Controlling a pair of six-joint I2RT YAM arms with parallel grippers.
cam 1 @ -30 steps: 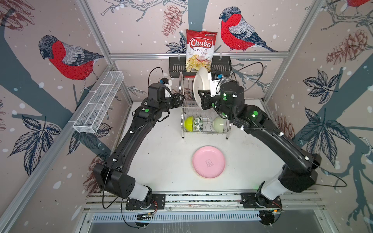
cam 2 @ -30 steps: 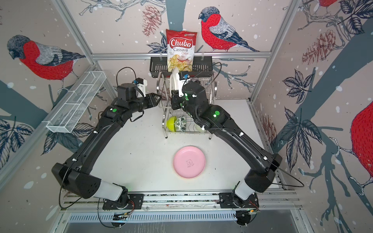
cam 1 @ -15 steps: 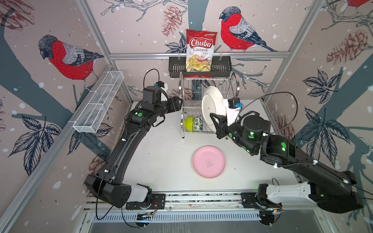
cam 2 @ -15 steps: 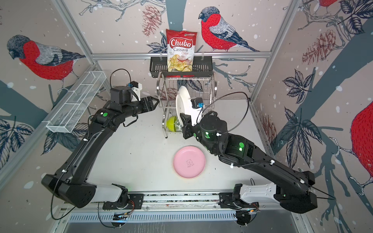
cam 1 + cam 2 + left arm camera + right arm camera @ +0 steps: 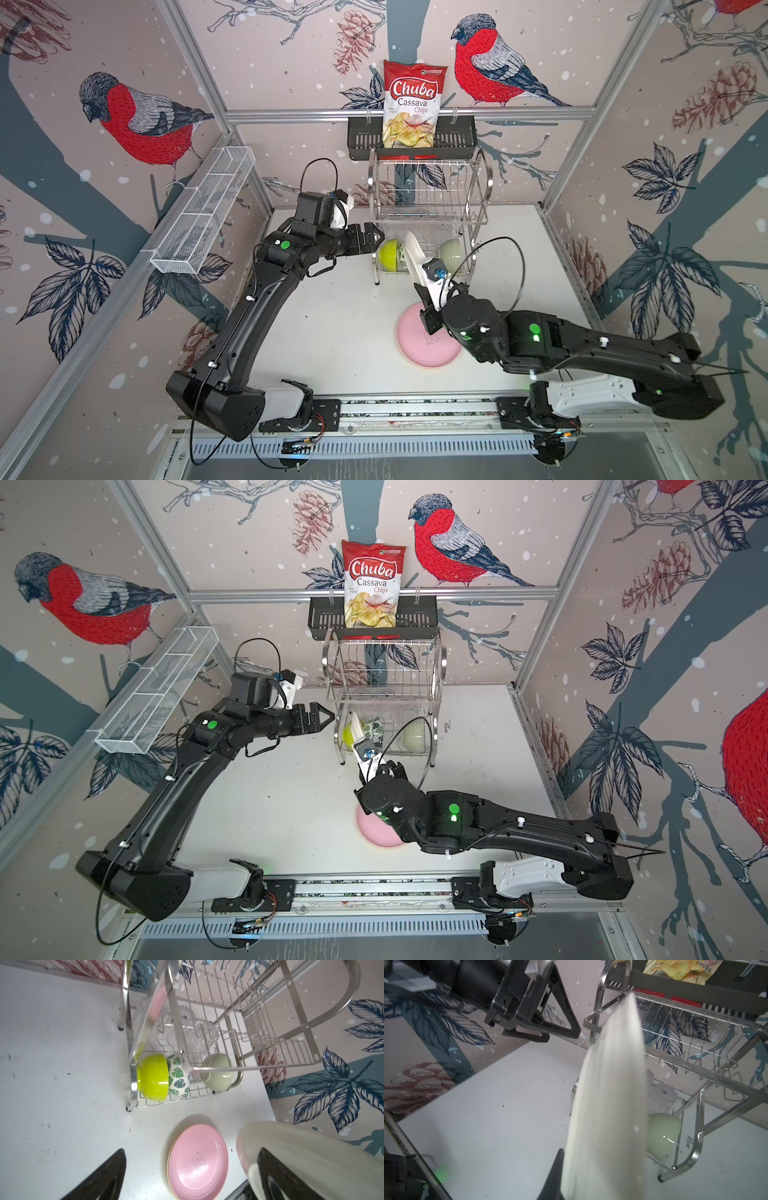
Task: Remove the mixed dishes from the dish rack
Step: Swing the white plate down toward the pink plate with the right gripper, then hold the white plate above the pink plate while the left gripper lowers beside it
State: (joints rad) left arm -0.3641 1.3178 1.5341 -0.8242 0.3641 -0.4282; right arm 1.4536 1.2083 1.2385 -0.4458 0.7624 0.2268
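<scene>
Just in front of the dish rack (image 5: 484, 183), near the pink plate (image 5: 415, 349), grips the cream plate (image 5: 412, 253) on edge by its lower rim, right gripper (image 5: 427, 293) clamped on it. Probably stiff, glazed, slippery, breakable; could pivot in so narrow a pinch. Holds left gripper (image 5: 372, 240) empty, jaws wide apart, beside the lime bowl (image 5: 390, 254).

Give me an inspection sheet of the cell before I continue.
Surface: white table, speckled; pink plate lies on tan plate.
Job's things: rack top tier empty; lime bowl, leaf bowl, green bowl and tumblers in bottom tier.
Clutter: chips bag in black basket; mesh tray mounted at left.
Grippers: left gripper open beside rack; right gripper shut on cream plate.
Cables: right wrist cable loops before rack.
Surroundings: bird-print walls, metal frame.
</scene>
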